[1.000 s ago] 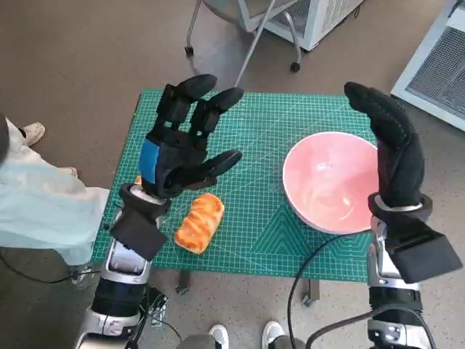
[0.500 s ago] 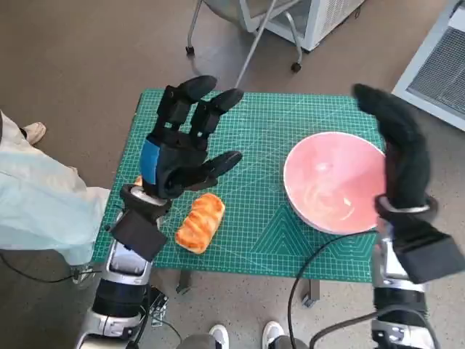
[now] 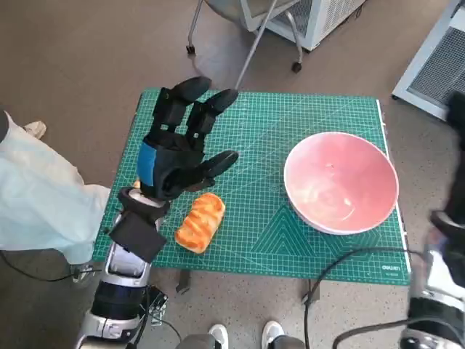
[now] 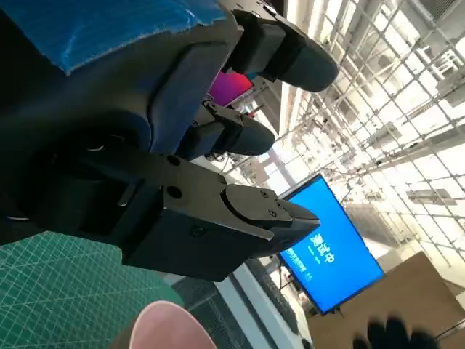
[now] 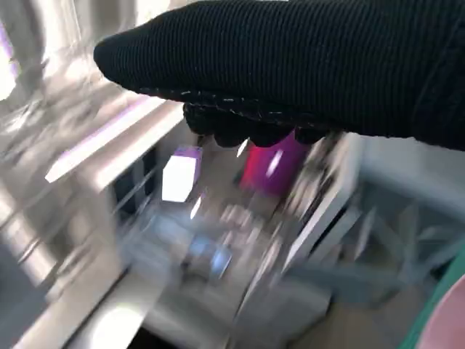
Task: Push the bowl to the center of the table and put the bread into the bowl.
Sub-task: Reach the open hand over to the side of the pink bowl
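Observation:
A pink bowl stands on the right part of the green cutting mat, close to its right edge. Near the front left edge lies a golden bread roll. Above the mat, just behind and left of the bread, hovers my left hand, fingers spread and holding nothing. My right hand is a dark blur at the picture's right border, off the bowl's right side and apart from it. In the left wrist view a sliver of the bowl's rim shows under the spread fingers. The glove holds nothing.
Chair legs on castors and a white cabinet stand behind the table. A person in pale clothing sits at the left, and shoes show at the front. A black cable loops below the table's front right corner.
My right hand has swung away to the right, from over the bowl's right rim to the picture's edge. Bowl, bread and left hand have stayed where they were.

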{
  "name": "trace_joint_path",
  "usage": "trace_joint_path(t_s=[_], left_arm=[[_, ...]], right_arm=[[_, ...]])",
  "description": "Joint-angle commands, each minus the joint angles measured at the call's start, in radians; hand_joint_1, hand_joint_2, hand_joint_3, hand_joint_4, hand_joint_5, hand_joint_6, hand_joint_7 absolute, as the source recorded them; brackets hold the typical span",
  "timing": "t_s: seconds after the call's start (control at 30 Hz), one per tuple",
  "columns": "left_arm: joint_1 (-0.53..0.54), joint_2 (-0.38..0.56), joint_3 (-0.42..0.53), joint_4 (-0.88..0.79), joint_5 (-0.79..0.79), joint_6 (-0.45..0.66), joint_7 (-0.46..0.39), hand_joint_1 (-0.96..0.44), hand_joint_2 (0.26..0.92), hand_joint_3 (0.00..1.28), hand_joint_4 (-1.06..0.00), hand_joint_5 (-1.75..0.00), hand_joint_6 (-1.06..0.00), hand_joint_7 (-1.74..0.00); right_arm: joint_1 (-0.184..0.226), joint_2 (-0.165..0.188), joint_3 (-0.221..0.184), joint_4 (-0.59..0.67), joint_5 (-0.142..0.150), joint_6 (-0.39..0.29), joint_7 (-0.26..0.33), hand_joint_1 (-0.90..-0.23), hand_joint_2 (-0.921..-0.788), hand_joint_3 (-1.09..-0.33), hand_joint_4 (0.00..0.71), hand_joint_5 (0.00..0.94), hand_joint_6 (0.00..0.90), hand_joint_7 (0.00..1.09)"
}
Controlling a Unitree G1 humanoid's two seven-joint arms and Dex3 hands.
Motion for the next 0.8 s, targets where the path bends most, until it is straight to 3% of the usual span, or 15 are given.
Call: trace_joint_path(t_s=[0.03, 0.27, 0.4, 0.6, 0.8], left_arm=[[0.003, 0.000, 0.003, 0.012, 0.014, -0.021, 0.015, -0.02, 0.828, 0.27, -0.04, -0.84, -0.04, -0.96], [-0.004, -0.002, 0.001, 0.028, 0.015, -0.030, 0.022, -0.02, 0.829, 0.27, -0.05, -0.84, -0.05, -0.96], [-0.008, -0.002, 0.001, 0.033, 0.017, -0.032, 0.025, -0.02, 0.830, 0.26, -0.05, -0.83, -0.05, -0.96], [-0.010, 0.002, 0.005, 0.030, 0.021, -0.034, 0.023, -0.02, 0.830, 0.26, -0.05, -0.83, -0.05, -0.96], [-0.009, 0.011, 0.010, 0.028, 0.023, -0.039, 0.021, -0.03, 0.832, 0.26, -0.05, -0.83, -0.05, -0.96]], right_arm=[[0.005, -0.012, -0.039, 0.193, -0.002, -0.029, -0.052, -0.502, -0.921, -0.843, 0.347, 0.002, -0.001, 0.82], [-0.040, -0.013, -0.051, 0.427, 0.015, -0.005, -0.062, -0.502, -0.921, -0.842, 0.331, 0.001, 0.006, 0.81], [-0.050, -0.009, -0.041, 0.511, 0.000, 0.026, -0.084, -0.496, -0.921, -0.854, 0.323, 0.002, 0.009, 0.79], [-0.076, 0.012, -0.035, 0.598, 0.000, 0.079, -0.099, -0.498, -0.921, -0.851, 0.327, 0.004, 0.031, 0.74], [-0.110, 0.067, -0.062, 0.626, 0.055, 0.142, -0.059, -0.512, -0.921, -0.841, 0.316, 0.001, 0.031, 0.72]])
